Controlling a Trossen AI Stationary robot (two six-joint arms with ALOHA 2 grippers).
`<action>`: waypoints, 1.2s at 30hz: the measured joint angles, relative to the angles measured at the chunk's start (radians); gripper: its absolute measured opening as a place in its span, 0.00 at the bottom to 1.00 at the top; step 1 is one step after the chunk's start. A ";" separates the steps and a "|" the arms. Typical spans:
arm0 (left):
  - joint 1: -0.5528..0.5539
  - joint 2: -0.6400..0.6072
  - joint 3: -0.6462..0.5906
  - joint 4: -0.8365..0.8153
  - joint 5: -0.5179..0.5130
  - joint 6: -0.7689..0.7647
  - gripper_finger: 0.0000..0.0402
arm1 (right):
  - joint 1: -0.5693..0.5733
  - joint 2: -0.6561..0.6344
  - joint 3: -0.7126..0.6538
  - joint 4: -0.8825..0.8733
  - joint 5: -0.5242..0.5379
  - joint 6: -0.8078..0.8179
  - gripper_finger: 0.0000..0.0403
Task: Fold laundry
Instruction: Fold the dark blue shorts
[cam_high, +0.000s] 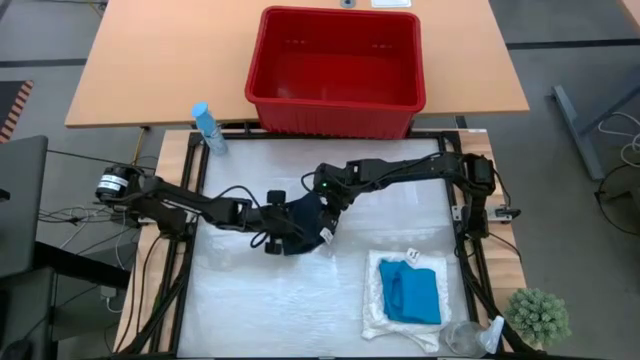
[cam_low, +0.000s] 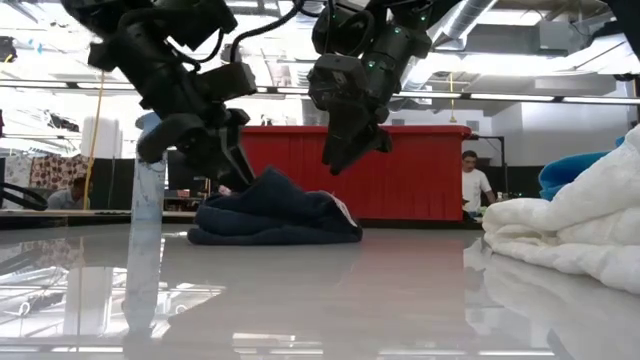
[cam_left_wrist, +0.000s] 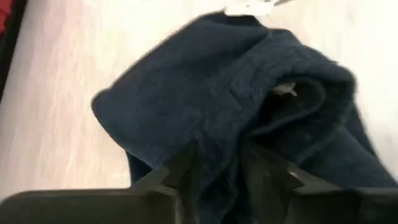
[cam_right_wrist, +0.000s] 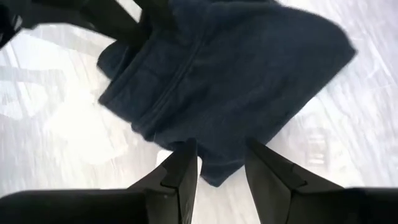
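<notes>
White worktop, mid-left | navy garment bunched, long axis left-right | left end effector parted, touching its left edge (nearer) | right end effector parted, just above.

garments 2: navy, turquoise | cream cloth 1 | basket 1 | hands 2
</notes>
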 joint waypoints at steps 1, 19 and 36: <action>-0.001 -0.001 0.021 -0.045 0.000 0.007 0.25 | 0.000 0.000 0.000 0.001 -0.002 -0.003 0.38; -0.001 -0.004 0.151 -0.304 0.021 0.012 0.00 | 0.001 0.000 0.000 0.009 -0.005 -0.052 0.38; -0.001 0.010 0.144 -0.248 0.090 0.172 0.34 | 0.001 0.000 0.000 -0.008 -0.009 -0.052 0.38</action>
